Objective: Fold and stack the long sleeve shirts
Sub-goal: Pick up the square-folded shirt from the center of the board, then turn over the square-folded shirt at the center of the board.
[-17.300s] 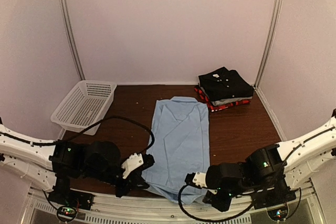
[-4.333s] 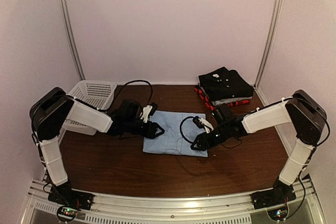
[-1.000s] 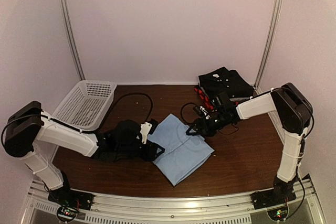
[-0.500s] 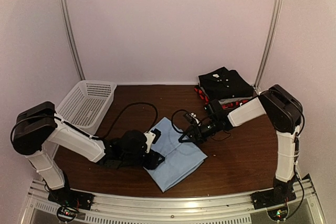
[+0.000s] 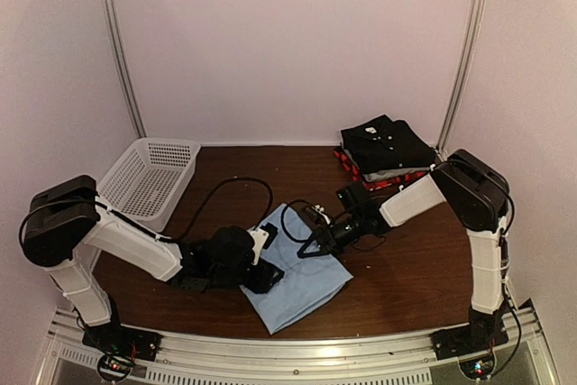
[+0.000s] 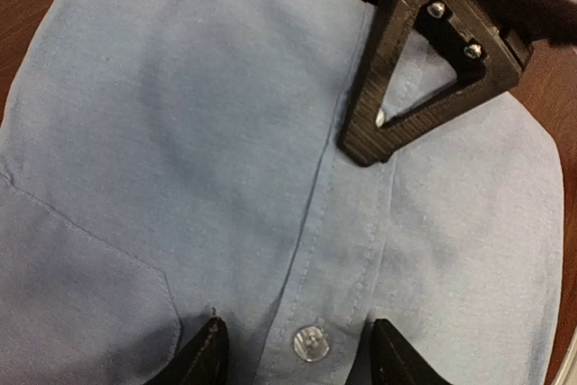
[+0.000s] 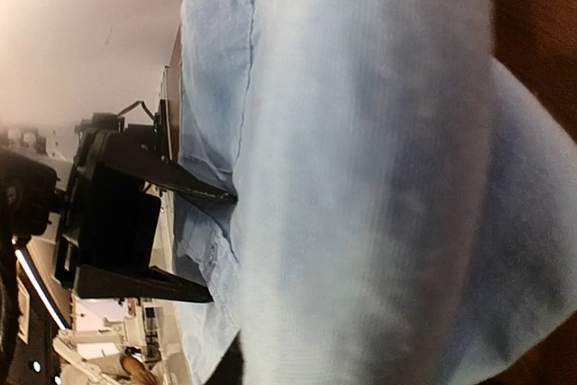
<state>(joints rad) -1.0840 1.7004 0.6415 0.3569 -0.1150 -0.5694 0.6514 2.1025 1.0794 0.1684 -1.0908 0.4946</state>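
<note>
Left wrist: L tool (image 6: 296, 340) half-open on shirt (image 6: 180, 114); R tool (image 5: 305, 248) on shirt too.

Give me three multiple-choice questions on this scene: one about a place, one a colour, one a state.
1. Where is the white basket? A) back left of the table B) front right C) dead centre
2. What colour is the top shirt of the pile at the back right? A) red B) black C) white
3. How is the light blue shirt? A) spread out full length B) hanging up C) folded, lying on the table
Answers: 1 A, it sits far back on the left; 2 B, black lies uppermost; 3 C, a compact folded shape.
</note>
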